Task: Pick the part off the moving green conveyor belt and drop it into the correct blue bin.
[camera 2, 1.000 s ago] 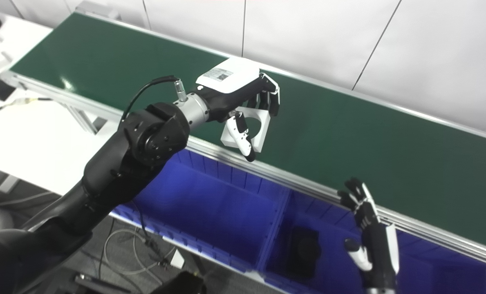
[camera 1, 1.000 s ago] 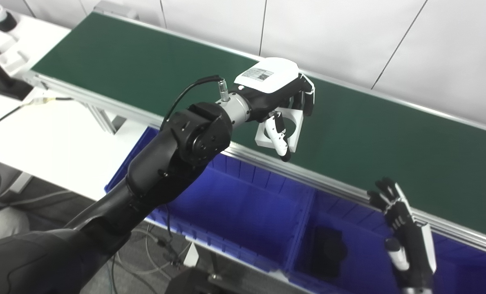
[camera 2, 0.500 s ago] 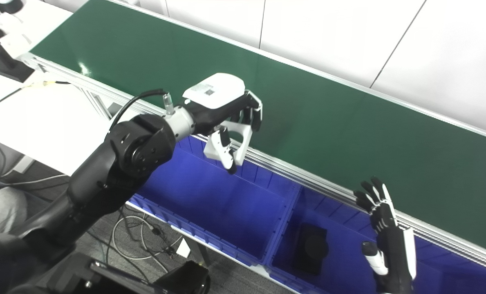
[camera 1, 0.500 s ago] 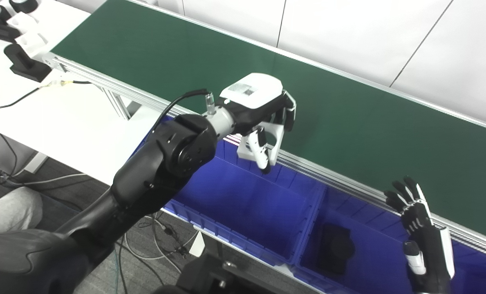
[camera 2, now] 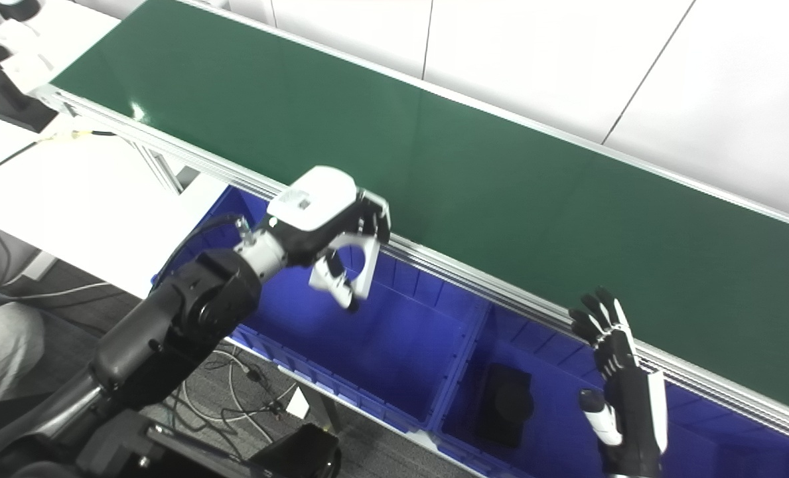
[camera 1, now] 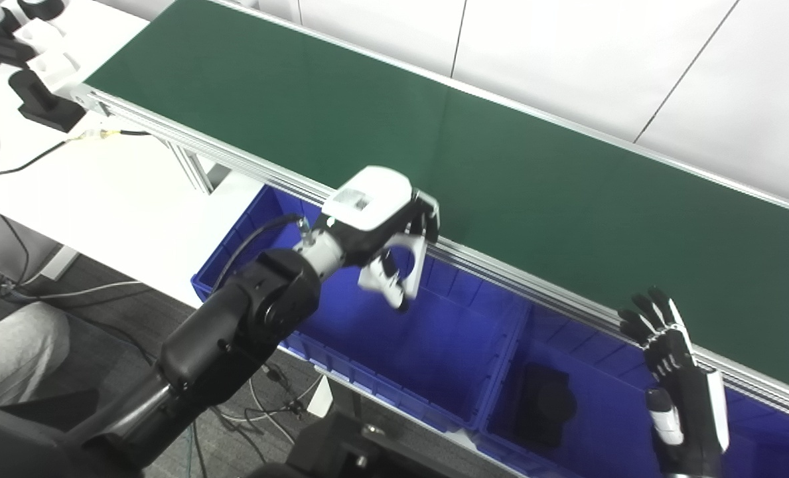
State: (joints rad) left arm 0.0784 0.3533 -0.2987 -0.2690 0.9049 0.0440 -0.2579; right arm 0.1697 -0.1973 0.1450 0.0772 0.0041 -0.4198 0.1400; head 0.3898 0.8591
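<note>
My left hand (camera 1: 377, 222) is shut on a white square part with a round hole (camera 1: 401, 269) and holds it in the air above the left blue bin (camera 1: 394, 345), just in front of the conveyor's near rail. The part also shows in the right eye view (camera 2: 354, 269). The green belt (camera 1: 434, 146) runs diagonally behind it and carries nothing. My right hand (camera 1: 676, 385) is open with fingers spread, empty, above the right blue bin (camera 1: 600, 411) near the belt's near rail.
A black part (camera 1: 547, 401) lies in the right bin. The aluminium rail (camera 1: 520, 285) runs along the bins' far side. A white table (camera 1: 69, 179) at the left holds black and white parts (camera 1: 22, 66) and a cable.
My left hand has carried the white part back off the belt, over the rail, and down over the left bin. The right hand has stayed about where it was. The camera shifted early on.
</note>
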